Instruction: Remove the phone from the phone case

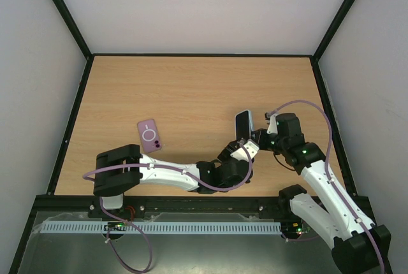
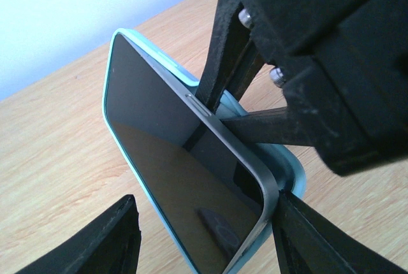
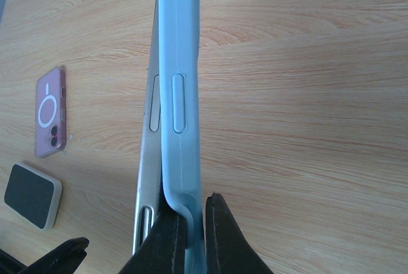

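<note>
The phone (image 2: 172,165), dark-screened with a silver frame, is held tilted in the air and is partly lifted out of its light blue phone case (image 2: 290,165). My right gripper (image 3: 194,207) is shut on the case's side wall, with the phone's silver frame (image 3: 152,108) peeled away just left of the case (image 3: 180,64). My left gripper (image 2: 204,223) is open astride the phone's lower end. Its right finger (image 2: 319,242) touches the phone's corner and its left finger (image 2: 95,242) stands apart. From above, the phone (image 1: 243,124) sits between both grippers.
A pink phone-shaped item with a white ring (image 1: 150,136) lies flat on the wooden table (image 1: 191,89), left of centre; it also shows in the right wrist view (image 3: 50,113). A dark pad with a pale rim (image 3: 32,195) lies nearer.
</note>
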`<state>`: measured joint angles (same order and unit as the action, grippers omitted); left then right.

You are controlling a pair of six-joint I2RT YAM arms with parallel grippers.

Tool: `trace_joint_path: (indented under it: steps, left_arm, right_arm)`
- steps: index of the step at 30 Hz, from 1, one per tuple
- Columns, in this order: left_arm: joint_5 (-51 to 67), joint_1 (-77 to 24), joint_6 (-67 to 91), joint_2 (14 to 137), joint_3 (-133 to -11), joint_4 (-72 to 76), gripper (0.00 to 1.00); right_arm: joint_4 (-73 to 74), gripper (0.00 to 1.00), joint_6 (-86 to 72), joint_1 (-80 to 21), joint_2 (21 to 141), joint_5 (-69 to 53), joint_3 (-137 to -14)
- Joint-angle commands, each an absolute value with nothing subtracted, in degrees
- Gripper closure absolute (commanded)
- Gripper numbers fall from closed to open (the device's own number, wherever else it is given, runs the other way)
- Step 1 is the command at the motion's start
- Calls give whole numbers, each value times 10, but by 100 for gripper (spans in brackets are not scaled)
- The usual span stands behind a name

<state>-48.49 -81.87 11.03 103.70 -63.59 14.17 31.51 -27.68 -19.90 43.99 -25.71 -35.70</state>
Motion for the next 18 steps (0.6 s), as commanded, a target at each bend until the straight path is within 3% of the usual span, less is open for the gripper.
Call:
trace_joint_path:
  steps: [1, 7, 12, 18]
  left_arm:
    - [-535, -785, 87, 1040, -655, 136, 48]
    - [-542, -777, 76, 1029, -641, 157, 51]
    - [-540, -770, 54, 1028, -641, 175, 41]
    - [-556, -770, 32, 1034, -640, 201, 42]
  right_arm:
    - [300, 98, -273, -205, 434, -333, -358]
    - [292, 98, -272, -205, 437, -352, -353]
    - [289, 98, -272, -205, 446, -353, -354]
    - [281, 98, -272, -205, 448, -356, -352]
